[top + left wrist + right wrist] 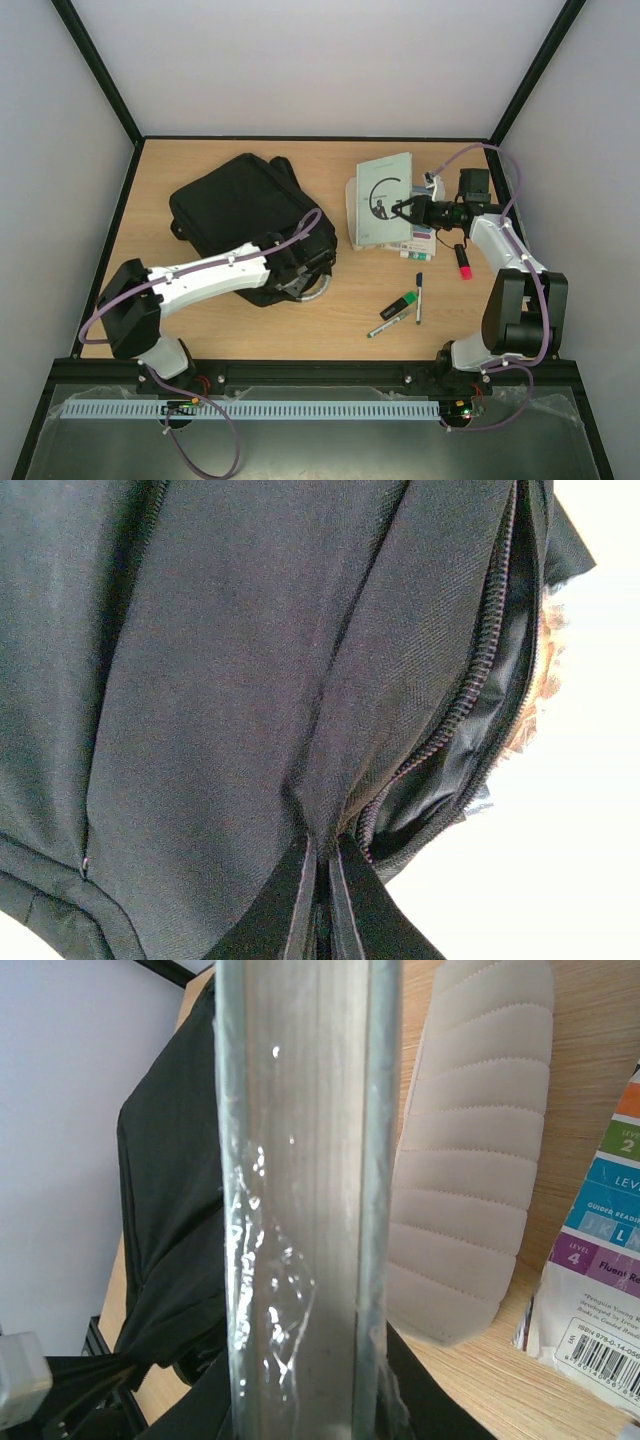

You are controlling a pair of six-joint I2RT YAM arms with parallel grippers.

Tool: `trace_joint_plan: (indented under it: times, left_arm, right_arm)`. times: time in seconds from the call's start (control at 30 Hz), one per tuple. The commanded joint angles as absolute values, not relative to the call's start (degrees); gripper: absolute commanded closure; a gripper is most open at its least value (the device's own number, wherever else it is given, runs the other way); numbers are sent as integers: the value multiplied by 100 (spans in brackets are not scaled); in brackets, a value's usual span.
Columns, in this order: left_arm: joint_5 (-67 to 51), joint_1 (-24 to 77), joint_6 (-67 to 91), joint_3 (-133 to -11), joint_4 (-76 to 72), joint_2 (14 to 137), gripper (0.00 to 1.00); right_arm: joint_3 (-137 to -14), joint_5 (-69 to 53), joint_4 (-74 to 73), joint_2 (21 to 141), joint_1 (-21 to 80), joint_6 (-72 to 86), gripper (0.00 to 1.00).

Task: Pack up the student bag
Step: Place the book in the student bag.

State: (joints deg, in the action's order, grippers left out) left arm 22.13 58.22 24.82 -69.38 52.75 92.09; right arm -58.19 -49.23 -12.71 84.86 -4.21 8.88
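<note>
Nearest the lens, my left gripper (pixel 322 880) is closed on a fold of the student bag (pixel 200 680), pinching the black fabric just beside its part-open zip (pixel 470 700). The bag lies flat on the left of the table (pixel 250 320) (far half). My right gripper (pixel 405 211) clamps a pale green book (pixel 383 190) by one edge, over other books (pixel 420 242). A quilted cream case (pixel 470 1160) lies on the wood nearby.

Student bag (pixel 240 212) left on table (pixel 300 335), books (pixel 383 200) right, pens (pixel 400 309) nearer front
</note>
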Motion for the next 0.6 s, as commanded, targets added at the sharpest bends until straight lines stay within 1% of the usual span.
trace_joint_plan:
  times: [0.0,0.07,0.33,0.47,0.57]
  left_arm:
    - [2562,5822,2519,-7092,5023,8778,98]
    - [2716,5822,2541,-7174,5040,8593,98]
    - [3490,5693,2619,-7447,4782,7714,98]
    - [3493,5492,2580,-7373,4379,7322,98]
    - [3479,5373,2545,-7286,4108,7092,98]
  right_arm:
    - [-5798,-5355,-839,7995,-405,1202,99]
    - [-5793,-5334,-1026,7811,-360,1168,99]
    - [-6375,-5775,-3001,7284,-85,855,99]
    - [-6568,-5843,-3742,7171,361,842,99]
    - [-6417,-5886,-3924,7065,753,992,99]
